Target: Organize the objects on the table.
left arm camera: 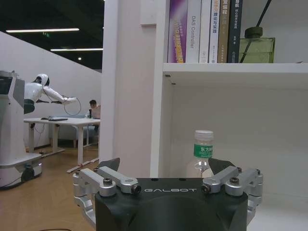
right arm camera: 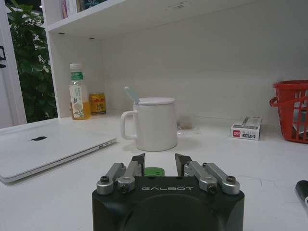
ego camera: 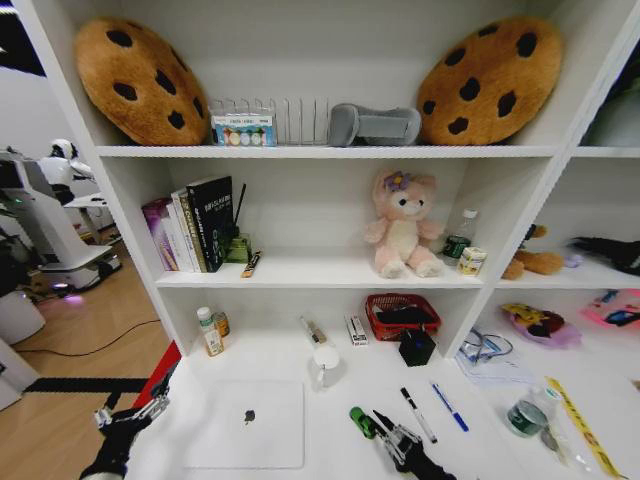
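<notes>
In your head view, the closed slim silver laptop [ego camera: 245, 424] lies flat on the white counter [ego camera: 330, 455], its long axis running left to right. Right of the laptop is the small green toy car [ego camera: 361, 421], and your right gripper [ego camera: 392, 432] sits at the car's right end. Farther right of the laptop, the dark pen [ego camera: 418, 414] and the blue pen [ego camera: 449, 406] lie side by side, each pointing diagonally away and to the left. Your left gripper [ego camera: 132, 412] hovers off the counter's left edge, left of the laptop.

In your left wrist view, the left gripper's fingers [left arm camera: 111, 166] are spread wide with nothing between them.

In your right wrist view, the right gripper's fingers [right arm camera: 138, 164] stand narrowly parted around the green car; contact is unclear. Beyond stands a white lidded mug [right arm camera: 153, 123], right of the laptop.
</notes>
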You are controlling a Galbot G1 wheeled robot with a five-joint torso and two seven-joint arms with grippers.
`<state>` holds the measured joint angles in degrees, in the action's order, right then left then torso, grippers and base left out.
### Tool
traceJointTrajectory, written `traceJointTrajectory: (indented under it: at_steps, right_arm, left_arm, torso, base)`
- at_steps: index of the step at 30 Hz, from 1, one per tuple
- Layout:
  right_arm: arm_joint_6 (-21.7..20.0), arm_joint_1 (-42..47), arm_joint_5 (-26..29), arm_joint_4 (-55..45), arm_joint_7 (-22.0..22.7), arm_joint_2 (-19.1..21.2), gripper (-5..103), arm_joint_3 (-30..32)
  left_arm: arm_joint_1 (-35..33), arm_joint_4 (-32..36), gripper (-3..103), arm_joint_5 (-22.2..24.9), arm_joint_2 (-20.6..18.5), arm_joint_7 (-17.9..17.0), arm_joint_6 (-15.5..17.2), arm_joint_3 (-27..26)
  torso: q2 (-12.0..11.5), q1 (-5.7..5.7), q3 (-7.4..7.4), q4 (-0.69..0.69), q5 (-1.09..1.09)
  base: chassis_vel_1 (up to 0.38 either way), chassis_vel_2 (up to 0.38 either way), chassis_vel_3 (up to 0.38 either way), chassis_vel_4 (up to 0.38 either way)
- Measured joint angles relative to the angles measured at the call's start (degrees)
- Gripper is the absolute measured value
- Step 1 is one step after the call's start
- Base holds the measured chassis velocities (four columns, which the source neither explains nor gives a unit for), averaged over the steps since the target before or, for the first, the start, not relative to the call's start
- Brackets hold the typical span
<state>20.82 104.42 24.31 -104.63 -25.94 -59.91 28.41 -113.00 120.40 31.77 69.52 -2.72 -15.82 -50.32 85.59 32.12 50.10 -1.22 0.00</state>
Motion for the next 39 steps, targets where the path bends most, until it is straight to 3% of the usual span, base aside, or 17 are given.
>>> traceJointTrajectory:
  at_steps: [6,9,12,15,17,18,23,25,27,39]
  right_arm:
    - [-1.5,-1.8,-1.0,1.8,2.0,0.4,62,-2.7]
    - [-2.1,-2.1,-1.2,1.9,2.7,0.6,67,-3.4]
    - [-3.7,-2.7,-1.3,1.7,3.9,1.4,86,-4.5]
    - [-3.9,-2.8,-1.3,1.6,4.0,1.7,86,-4.6]
    - [-4.0,-2.7,-1.4,1.5,4.2,2.0,74,-4.6]
    - [-4.0,-2.7,-1.4,1.5,4.2,2.0,74,-4.6]
    - [-4.0,-2.3,-1.6,1.1,4.2,1.9,52,-4.4]
    - [-4.0,-2.3,-1.7,1.0,4.2,1.8,52,-4.3]
    - [-3.9,-2.1,-1.9,0.8,4.3,1.4,36,-4.2]
    - [-3.1,0.5,-1.4,-3.2,5.0,1.0,35,-1.8]
  left_arm:
    - [-0.4,-0.1,100,-1.2,0.8,0.3,-0.7,0.0]
    - [-0.4,-0.2,100,-1.8,1.2,0.3,-0.8,0.3]
    - [-0.7,-0.1,100,-1.7,1.6,0.4,-1.1,0.3]
    - [-0.8,-0.1,100,-1.5,1.5,0.4,-1.2,0.1]
    - [-0.9,0.3,100,-0.4,1.1,0.3,-1.2,-0.5]
    - [-0.9,0.3,100,-0.4,1.1,0.3,-1.2,-0.5]
    - [-1.0,0.3,100,-0.1,1.0,0.3,-1.3,-0.6]
    - [-1.0,0.3,100,-0.1,1.0,0.3,-1.3,-0.6]
    - [-1.0,0.4,100,-0.3,1.3,0.3,-1.3,-0.3]
    - [-0.5,-0.1,100,-0.2,1.2,-0.5,-1.6,-0.3]
  torso:
    - [0.0,0.00,0.00,-0.01,0.01]
    - [0.0,0.00,0.00,0.00,-0.01]
    - [0.0,0.00,0.00,0.00,0.00]
    - [0.0,0.00,0.00,0.00,0.00]
    - [0.0,0.00,0.00,-0.01,0.00]
    - [0.0,0.00,0.00,-0.01,0.00]
    - [0.0,0.00,0.00,-0.01,0.00]
    - [0.0,0.00,0.00,-0.01,0.00]
    - [0.0,-0.01,0.00,0.00,0.00]
    - [0.0,-0.01,0.00,-0.02,0.00]
  base:
    - [0.000,0.000,0.000,0.000]
    - [0.000,0.000,0.000,0.000]
    - [0.000,0.000,0.000,0.000]
    - [0.000,0.000,0.000,0.000]
    - [0.000,0.000,0.000,0.000]
    - [0.000,0.000,0.000,0.000]
    - [0.000,0.000,0.000,0.000]
    - [0.000,0.000,0.000,0.000]
    - [0.000,0.000,0.000,0.000]
    - [0.000,0.000,0.000,0.000]
